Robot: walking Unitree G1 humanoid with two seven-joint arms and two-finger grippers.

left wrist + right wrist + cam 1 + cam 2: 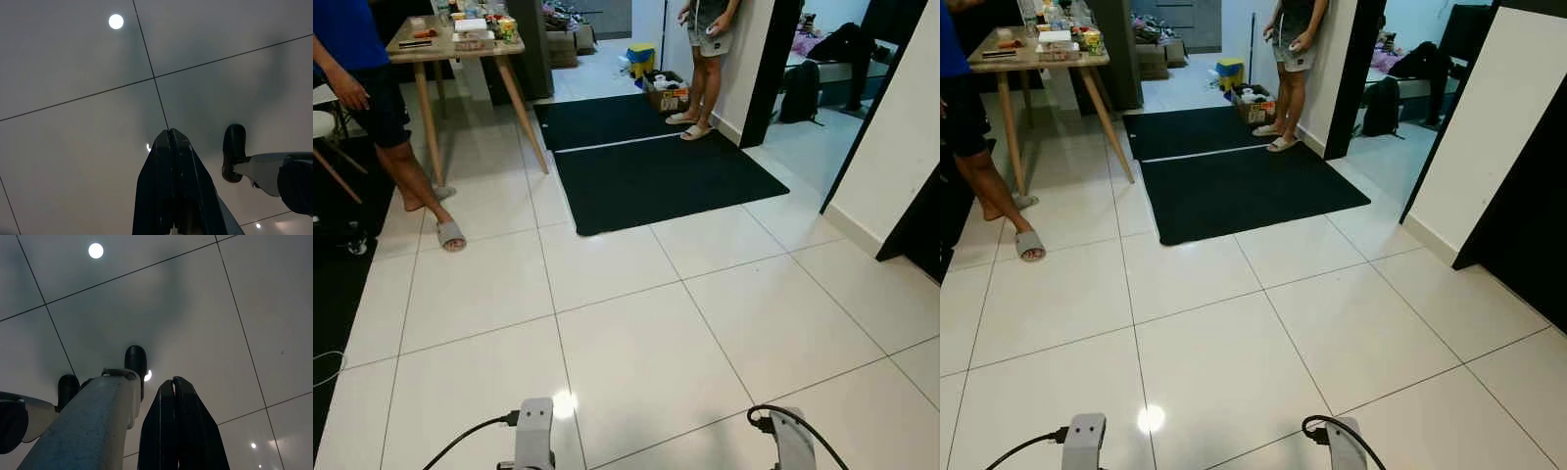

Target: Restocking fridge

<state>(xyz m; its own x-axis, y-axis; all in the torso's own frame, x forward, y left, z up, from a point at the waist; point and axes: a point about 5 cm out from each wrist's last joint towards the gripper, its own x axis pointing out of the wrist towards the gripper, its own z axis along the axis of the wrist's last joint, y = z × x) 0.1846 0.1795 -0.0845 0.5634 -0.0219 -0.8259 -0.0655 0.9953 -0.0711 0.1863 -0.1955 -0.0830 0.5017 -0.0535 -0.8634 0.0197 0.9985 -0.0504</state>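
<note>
no legible writing on the table (421, 51) items. left gripper (171, 133) fingers pressed together, holding nothing, above white floor tiles (636, 362). right gripper (173, 381) likewise closed and empty.

Glossy white tiled floor (636, 343), black rugs (656, 171) ahead, wooden desk (450, 54) far left, white wall (891, 147) right.
</note>
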